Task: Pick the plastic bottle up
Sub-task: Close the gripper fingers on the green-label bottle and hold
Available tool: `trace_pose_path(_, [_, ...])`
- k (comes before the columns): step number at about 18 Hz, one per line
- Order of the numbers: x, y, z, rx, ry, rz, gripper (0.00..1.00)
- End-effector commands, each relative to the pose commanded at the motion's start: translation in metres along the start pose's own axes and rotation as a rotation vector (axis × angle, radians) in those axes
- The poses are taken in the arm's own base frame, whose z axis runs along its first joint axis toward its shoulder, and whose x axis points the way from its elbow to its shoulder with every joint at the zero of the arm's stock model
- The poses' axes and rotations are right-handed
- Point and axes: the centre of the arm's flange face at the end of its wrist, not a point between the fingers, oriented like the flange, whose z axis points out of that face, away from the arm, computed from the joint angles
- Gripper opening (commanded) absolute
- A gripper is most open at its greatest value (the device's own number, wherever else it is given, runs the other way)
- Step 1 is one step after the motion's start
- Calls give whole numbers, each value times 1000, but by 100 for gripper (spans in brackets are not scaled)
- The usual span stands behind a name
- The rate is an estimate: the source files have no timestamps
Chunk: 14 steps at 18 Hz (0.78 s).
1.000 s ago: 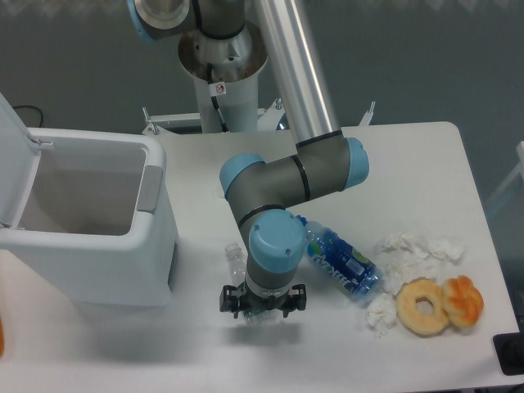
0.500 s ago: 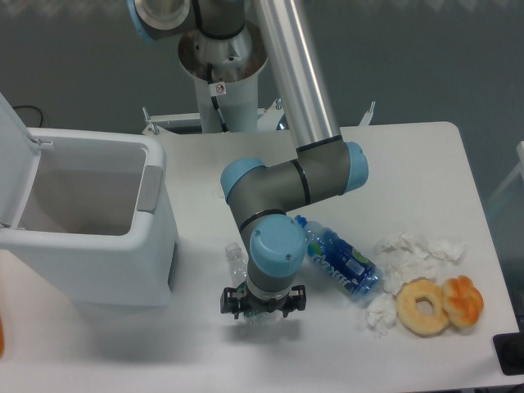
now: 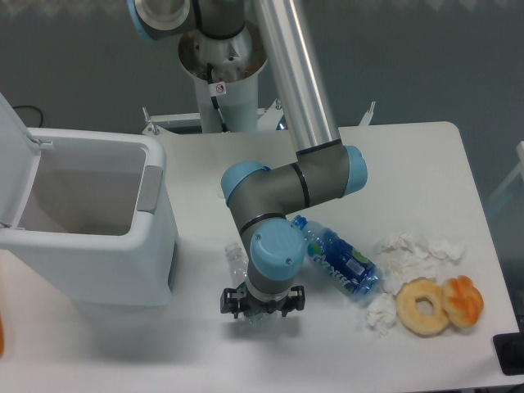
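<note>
Hanging low over the near middle of the table (image 3: 426, 155), the gripper (image 3: 260, 311) is sitting right above the plastic bottle (image 3: 237, 260), whose clear far end is showing just left of the wrist while the rest is hidden beneath it. Whether the fingers are apart or clamped on it, I cannot tell. Lying just right is 1 blue bottle (image 3: 340, 260), with tissues (image 3: 409, 254) and 2 pastries (image 3: 438, 304) farther right and a white bin (image 3: 90, 221) at left.

White table against a dark backdrop

A white table (image 3: 409, 164) with rounded corners fills the view under even, soft light. Behind it hangs a dull grey-blue wall (image 3: 426, 57). A white bin (image 3: 90, 237) with its lid open stands at the left.
</note>
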Motion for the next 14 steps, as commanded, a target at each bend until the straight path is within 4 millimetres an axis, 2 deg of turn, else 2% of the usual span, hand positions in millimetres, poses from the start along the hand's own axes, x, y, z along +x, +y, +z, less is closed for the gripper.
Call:
trace_pose_path(4, [0,-1,-1,9,-3,1,90])
trace_pose_path(9, [0,1,2,4,-1,0,82])
trace_pose_path(14, [0,2,2,-2,-16,5,82])
